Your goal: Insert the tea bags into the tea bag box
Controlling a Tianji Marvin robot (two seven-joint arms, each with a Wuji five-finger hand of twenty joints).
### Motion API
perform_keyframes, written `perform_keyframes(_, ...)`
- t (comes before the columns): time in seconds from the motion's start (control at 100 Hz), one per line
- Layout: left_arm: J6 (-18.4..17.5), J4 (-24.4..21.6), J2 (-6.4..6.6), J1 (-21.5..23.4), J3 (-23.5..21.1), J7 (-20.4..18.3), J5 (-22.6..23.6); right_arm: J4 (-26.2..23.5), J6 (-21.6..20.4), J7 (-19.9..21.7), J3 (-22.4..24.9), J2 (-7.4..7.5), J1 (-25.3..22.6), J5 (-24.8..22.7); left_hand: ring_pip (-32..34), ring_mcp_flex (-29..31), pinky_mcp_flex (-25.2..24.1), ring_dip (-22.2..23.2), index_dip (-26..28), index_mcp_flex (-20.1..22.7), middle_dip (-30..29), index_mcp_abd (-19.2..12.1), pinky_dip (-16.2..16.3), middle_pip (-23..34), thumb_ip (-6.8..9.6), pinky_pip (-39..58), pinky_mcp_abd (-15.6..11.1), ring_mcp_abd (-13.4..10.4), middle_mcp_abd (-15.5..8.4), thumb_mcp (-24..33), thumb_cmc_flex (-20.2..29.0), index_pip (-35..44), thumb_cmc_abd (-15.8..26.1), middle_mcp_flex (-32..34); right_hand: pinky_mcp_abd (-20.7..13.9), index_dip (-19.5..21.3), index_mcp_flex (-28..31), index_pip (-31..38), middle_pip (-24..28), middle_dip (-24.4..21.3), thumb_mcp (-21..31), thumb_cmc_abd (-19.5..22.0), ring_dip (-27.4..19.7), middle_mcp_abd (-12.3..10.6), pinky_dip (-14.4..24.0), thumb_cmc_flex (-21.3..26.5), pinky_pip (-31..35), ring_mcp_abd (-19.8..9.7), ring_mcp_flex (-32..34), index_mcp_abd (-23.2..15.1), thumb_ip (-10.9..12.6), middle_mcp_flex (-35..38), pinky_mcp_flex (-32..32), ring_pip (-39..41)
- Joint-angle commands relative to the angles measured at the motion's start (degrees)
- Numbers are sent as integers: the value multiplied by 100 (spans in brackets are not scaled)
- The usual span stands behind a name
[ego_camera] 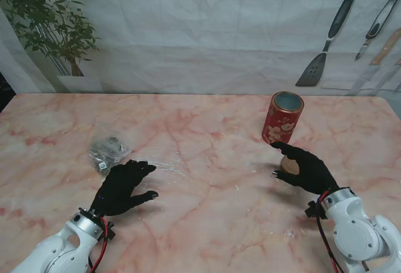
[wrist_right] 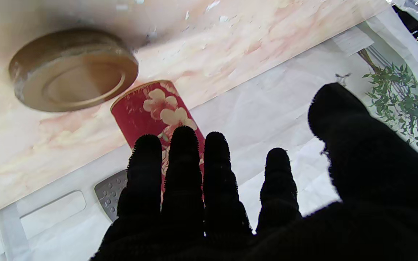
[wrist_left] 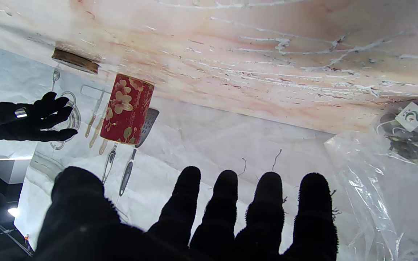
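Tea bags (ego_camera: 108,152): seen bunched inside a clear plastic bag (wrist_left: 383,174) on the table's left side, just beyond the left hand's fingertips; a white tag with a green mark is visible in the left wrist view.
Handling of the tea bags: judged light, soft and easily crushed; the wrapper is thin, crinkly and probably slippery, so it can be expected to slide on the marble rather than lift cleanly.
Where hold should be taken: a pinch on the bunched dark mass or on a tag is judged best (loose film is likely to slip out between gloved fingers).
Tea bag box (ego_camera: 282,118): a red floral canister, standing upright with its mouth open, on the right side of the table and well apart from the tea bags.
Lid (wrist_right: 73,69): a round brown lid lies flat on the table just nearer to me than the box, partly hidden under the right hand in the stand view.
Left hand (ego_camera: 123,187): fingers spread, nothing held, palm toward the table, close to the plastic bag's edge.
Right hand (ego_camera: 305,166): fingers extended and apart, empty, poised over the lid beside the box.
Table (ego_camera: 207,179): pink marbled surface, scuffed white in places.
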Motion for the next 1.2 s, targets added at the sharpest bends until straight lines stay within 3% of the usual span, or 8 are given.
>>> perform_keyframes(0.0, 32, -62, -2, 56, -9, -91, -13, -72, 44, 89, 77, 47, 100, -19, -117, 3, -18, -42, -29, 0, -75, -42, -27, 20, 140, 183, -60, -95, -153, 114, -14, 5, 12, -79, 69, -50, -220, -98, 142, 116, 69, -33, 110, -94, 21, 93, 177, 53, 167, -200, 134, 81, 27, 125)
perform_keyframes(0.27, 54, -73, -2, 72, -29, -98, -6, -55, 262, 71, 171, 46, 391, -146, -119, 5, -21, -43, -29, -2, -74, -53, -22, 20, 141, 187, -53, -92, -155, 114, -10, 5, 12, -77, 366, -66, -265, -293, 806, 554, 250, -101, 661, -178, 112, 76, 757, 80, 676, -278, 115, 247, 198, 881)
perform_keyframes(0.65, 33, -84, 4, 67, -37, -165, -15, 135, 652, -250, 55, -5, 890, -276, -118, 11, -13, -43, -28, 6, -75, -47, -18, 19, 140, 189, -43, -102, -151, 113, -12, 9, 10, -70, 461, 7, -381, -620, 1484, 951, 515, -213, 1063, -283, 200, 77, 1212, 81, 978, -293, 94, 433, 399, 1671)
perform_keyframes(0.79, 37, -95, 6, 71, -46, -201, -26, 326, 753, -452, -47, -37, 1133, -285, -121, 6, -13, -45, -27, 11, -75, -42, -17, 19, 138, 189, -51, -99, -155, 113, -11, 10, 17, -70, 550, 101, -218, -585, 1787, 1118, 696, -322, 1256, -347, 253, 46, 1462, 113, 1194, -285, 83, 725, 564, 2117)
perform_keyframes(1.19, 48, -103, 11, 56, -50, -310, -67, 648, 1153, -382, -252, -13, 1622, -407, -117, 16, -8, -43, -26, 15, -76, -48, -14, 16, 133, 190, -46, -98, -145, 111, -16, 12, 19, -62, 574, 287, -70, -259, 2145, 1302, 950, -408, 1420, -477, 269, 165, 1726, 64, 1348, -325, 57, 882, 697, 2594)
